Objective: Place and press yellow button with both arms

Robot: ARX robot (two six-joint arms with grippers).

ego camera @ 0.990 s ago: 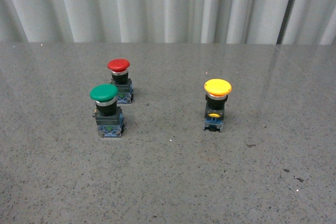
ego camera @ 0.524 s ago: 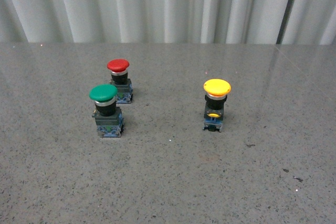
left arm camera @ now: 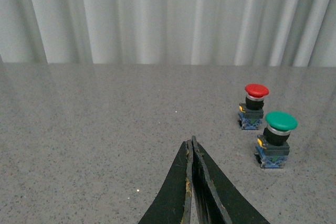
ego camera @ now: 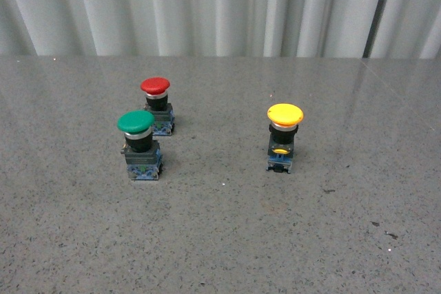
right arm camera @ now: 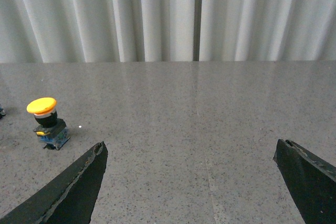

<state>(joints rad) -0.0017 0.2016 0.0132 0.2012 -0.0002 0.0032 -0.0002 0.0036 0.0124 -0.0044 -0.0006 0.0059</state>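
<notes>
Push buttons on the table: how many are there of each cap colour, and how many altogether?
red-capped button: 1
green-capped button: 1
yellow button: 1
Total: 3

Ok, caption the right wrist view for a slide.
Open right claw over grey table; yellow button stands upright, untouched, ahead.

Left end effector (left arm camera: 191, 142): black fingers pressed flat together, tips meeting. Right end effector (right arm camera: 190, 145): black fingers spread wide apart, nothing held between them.
</notes>
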